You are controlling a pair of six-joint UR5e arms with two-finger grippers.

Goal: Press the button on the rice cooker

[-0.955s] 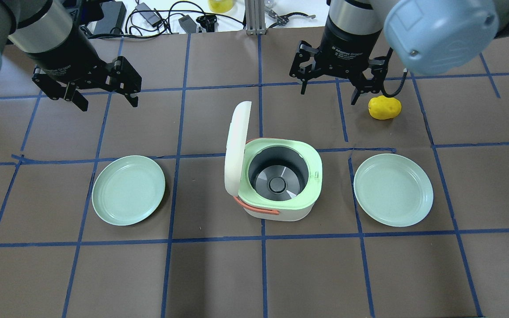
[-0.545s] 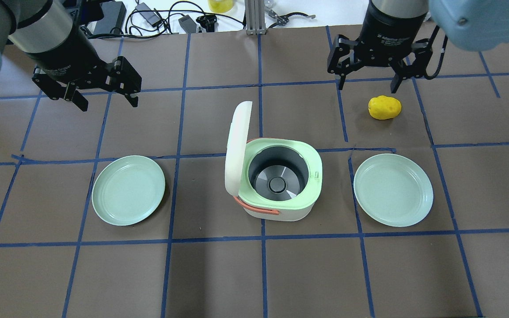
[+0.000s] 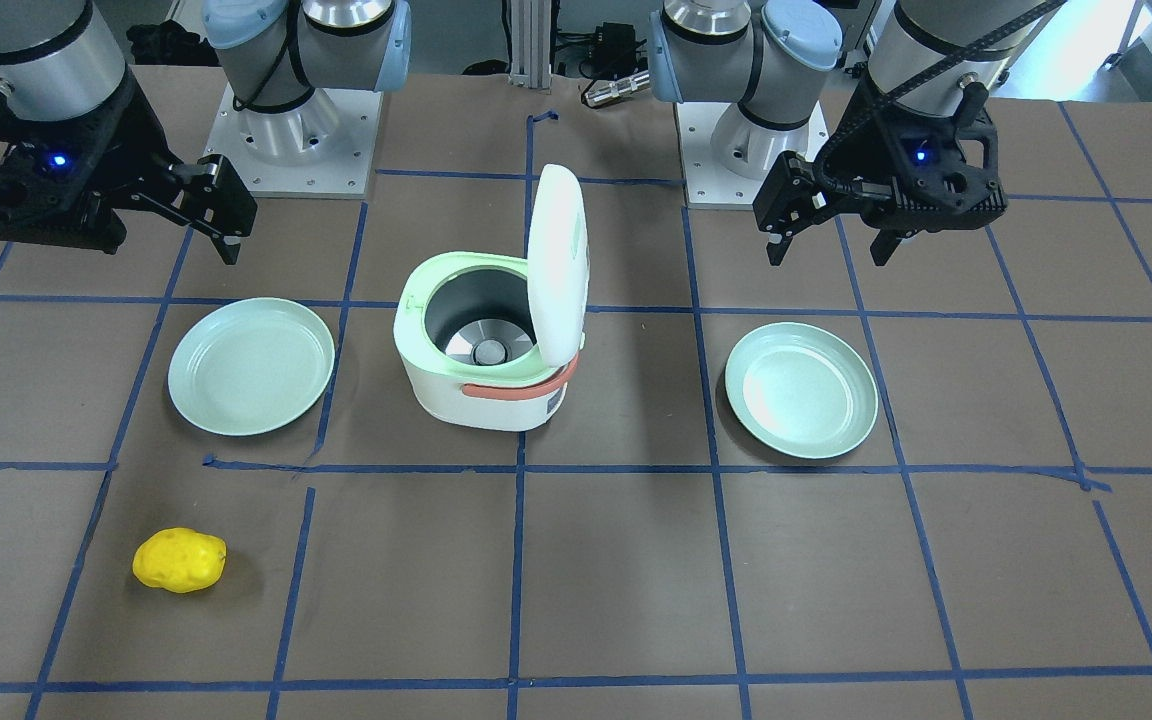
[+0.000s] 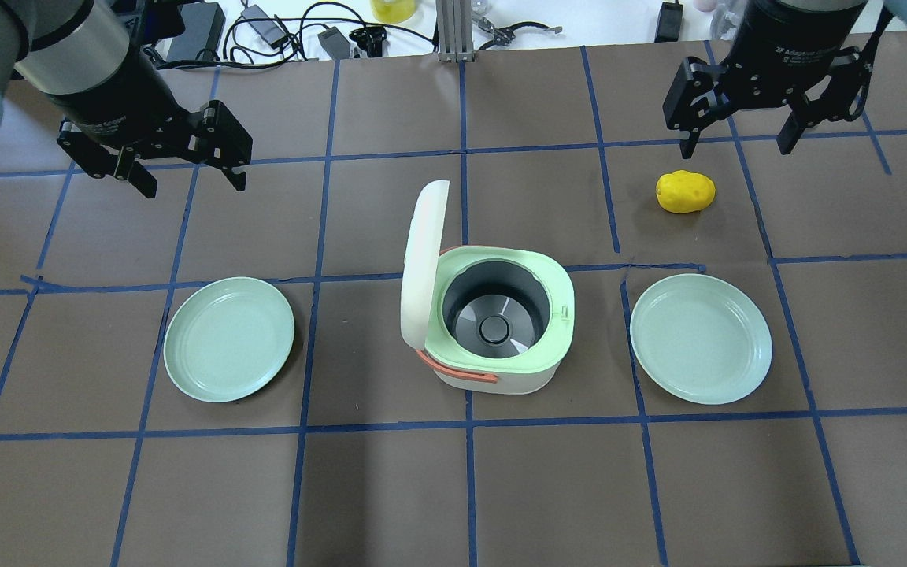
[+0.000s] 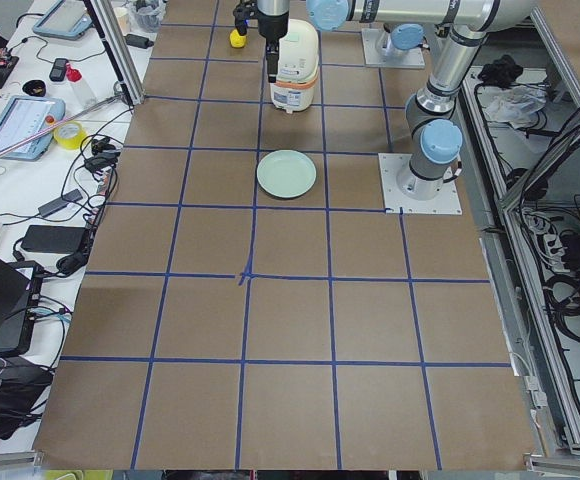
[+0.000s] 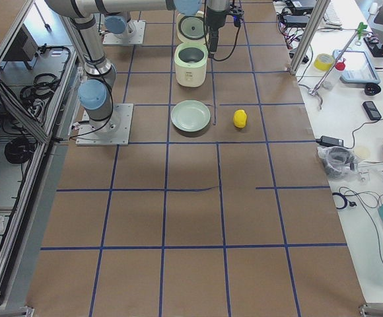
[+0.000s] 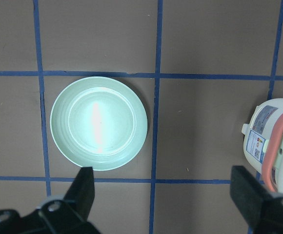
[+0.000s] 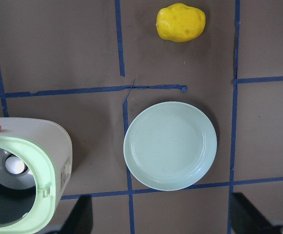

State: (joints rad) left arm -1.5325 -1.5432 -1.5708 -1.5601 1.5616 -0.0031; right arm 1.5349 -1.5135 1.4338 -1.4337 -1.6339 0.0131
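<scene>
**Overhead exterior.** The rice cooker (image 4: 501, 379) stands at mid-table (image 4: 453, 488) with its lid (image 4: 422, 260) raised upright on its left side and the inner pot exposed. A small tab (image 4: 560, 313) sits on the right side of the green rim; which part is the button cannot be told. The left gripper (image 4: 192, 185) hangs well apart from the cooker, beyond and to its left, jaws spread wide and holding nothing. The right gripper (image 4: 737, 148) hangs near the far right edge, also wide open and empty, just beyond a yellow potato-like object (image 4: 686, 192). One green plate (image 4: 229, 339) lies left of the cooker and another (image 4: 701, 339) right of it, neither touching it. The nearest third of the table is open surface.

**Exterior front-facing.** Both grippers are above table level, on the robot's side of the plates. The cooker's orange handle faces this camera, and the label panel faces the left plate.

**Exterior left and right.** The cooker shows small at the far end; no gripper contact can be judged.

**Left wrist-mounted.** The left plate is below, with the cooker's labelled wall at the right border.

**Right wrist-mounted.** The cooker's rim is at lower left, the right plate at centre and the yellow object at top.
</scene>
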